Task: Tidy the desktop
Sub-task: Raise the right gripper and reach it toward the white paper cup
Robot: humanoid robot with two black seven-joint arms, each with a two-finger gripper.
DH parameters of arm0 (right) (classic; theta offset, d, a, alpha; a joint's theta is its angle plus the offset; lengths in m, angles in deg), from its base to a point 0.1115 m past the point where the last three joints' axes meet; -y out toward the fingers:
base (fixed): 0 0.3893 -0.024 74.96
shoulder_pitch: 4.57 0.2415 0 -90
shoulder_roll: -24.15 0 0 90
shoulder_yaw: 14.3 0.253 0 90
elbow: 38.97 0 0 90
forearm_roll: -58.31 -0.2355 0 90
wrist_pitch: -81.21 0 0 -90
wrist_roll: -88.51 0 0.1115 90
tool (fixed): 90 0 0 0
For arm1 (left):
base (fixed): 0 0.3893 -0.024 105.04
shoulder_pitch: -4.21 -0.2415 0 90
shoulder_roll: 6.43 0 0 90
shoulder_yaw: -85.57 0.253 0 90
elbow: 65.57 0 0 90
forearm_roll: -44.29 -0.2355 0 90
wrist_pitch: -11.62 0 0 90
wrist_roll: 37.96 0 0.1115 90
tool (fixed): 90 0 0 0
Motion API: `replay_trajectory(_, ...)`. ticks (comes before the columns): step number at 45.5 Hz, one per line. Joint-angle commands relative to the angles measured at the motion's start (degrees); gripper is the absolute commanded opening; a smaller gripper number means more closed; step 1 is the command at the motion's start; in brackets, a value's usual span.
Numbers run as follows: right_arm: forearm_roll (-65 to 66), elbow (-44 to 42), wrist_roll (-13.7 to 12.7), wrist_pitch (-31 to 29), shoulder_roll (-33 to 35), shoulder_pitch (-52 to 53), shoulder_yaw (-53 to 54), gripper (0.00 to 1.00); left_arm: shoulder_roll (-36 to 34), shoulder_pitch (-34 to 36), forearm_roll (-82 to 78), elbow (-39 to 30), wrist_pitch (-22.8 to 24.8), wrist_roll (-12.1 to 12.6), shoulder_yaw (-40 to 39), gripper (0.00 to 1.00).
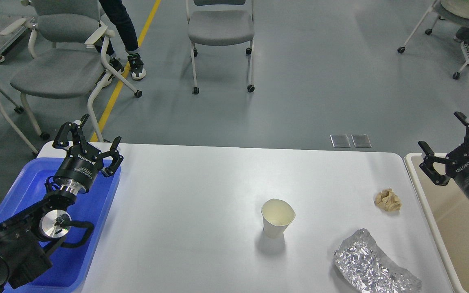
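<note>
The white desktop (202, 211) fills the middle of the head view. On it stand a white paper cup (277, 217), upright and slightly dented, a crumpled tan paper ball (388, 200) to the right, and a crumpled sheet of silver foil (371, 264) at the front right. My left gripper (86, 136) is open and empty above the far corner of the blue tray (92, 228). My right gripper (450, 140) is open and empty above the beige bin (442, 236), right of the paper ball.
The blue tray sits at the desktop's left edge, the beige bin at its right edge. Grey wheeled chairs (220, 28) and a standing person's legs (122, 32) are on the floor beyond the desk.
</note>
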Motion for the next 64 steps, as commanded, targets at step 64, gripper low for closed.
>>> replay_trajectory(64, 31.73, 18.34, -16.96, -9.91, 6.27, 56.99, -71.23, 1.0, 0.0, 0.0, 0.01, -0.09, 0.04, -0.01, -0.09, 0.98)
